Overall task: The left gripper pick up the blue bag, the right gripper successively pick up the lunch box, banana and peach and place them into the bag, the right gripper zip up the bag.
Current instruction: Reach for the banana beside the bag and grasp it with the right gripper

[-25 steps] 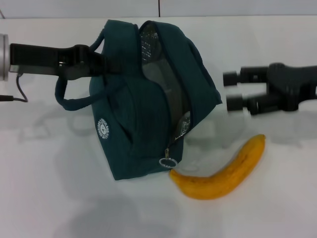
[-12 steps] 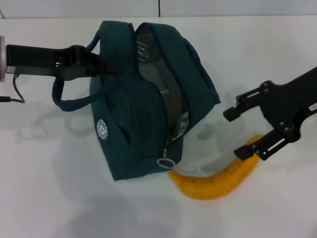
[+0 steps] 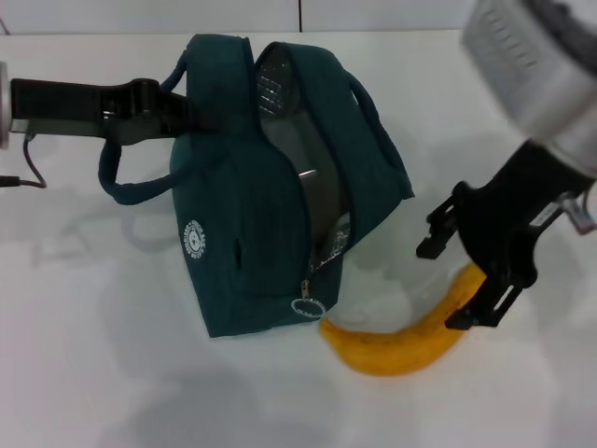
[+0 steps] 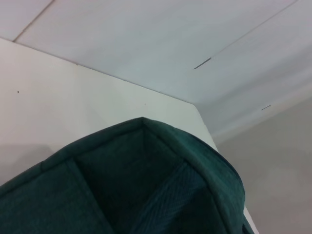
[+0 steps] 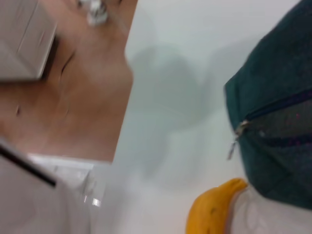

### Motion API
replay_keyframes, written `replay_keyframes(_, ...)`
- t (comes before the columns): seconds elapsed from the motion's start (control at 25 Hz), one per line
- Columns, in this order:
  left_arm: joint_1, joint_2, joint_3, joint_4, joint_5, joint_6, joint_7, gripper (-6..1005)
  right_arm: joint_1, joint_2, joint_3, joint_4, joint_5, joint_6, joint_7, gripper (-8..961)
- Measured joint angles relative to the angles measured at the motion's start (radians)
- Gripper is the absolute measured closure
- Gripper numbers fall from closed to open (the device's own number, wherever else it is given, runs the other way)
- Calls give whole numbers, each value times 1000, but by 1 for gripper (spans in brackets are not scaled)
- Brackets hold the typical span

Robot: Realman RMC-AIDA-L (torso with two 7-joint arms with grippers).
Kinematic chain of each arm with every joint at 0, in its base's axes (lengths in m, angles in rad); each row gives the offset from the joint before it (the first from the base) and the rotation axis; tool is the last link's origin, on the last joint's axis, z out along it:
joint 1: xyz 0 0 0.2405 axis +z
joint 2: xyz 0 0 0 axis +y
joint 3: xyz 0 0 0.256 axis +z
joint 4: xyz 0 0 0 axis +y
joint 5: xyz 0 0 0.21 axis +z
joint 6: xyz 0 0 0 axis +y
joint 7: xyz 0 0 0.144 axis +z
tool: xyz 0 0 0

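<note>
Head view shows you the right gripper point(image 3: 466, 285) angled down, jaws apart above the banana point(image 3: 406, 343) beside the blue bag point(image 3: 252, 205); left gripper point(image 3: 191, 117) clamps its side above the white table point(image 3: 93, 355).

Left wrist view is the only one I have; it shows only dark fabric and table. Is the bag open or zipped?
Observer: Open. In the head view the bag gapes along its top and the foil lining shows.
Operator: Where is the banana?
Observer: The banana lies on the table, beside the bag's zipper end, not inside.
Operator: And the right hand?
Observer: The right hand is open at the banana's far end, still above that tip; I cannot tell if it touches. The left hand is at the bag's upper side, near a handle.
</note>
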Motion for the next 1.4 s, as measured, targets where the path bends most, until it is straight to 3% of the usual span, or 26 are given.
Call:
replay_keyframes(0.28, -1, -5, 0, 0, -1, -1, 3, 955, 63, 4, -238, 8, -22, 71, 69, 110)
replay_keyframes(0.56, -1, -6, 0, 0, -1, -1, 5, 954, 87, 9, -414, 11, -50, 148, 108, 111)
replay_keyframes(1.4, -6, -8, 4, 0, -1, 1, 8, 954, 88, 11, -599, 45, -31, 284, 151, 114)
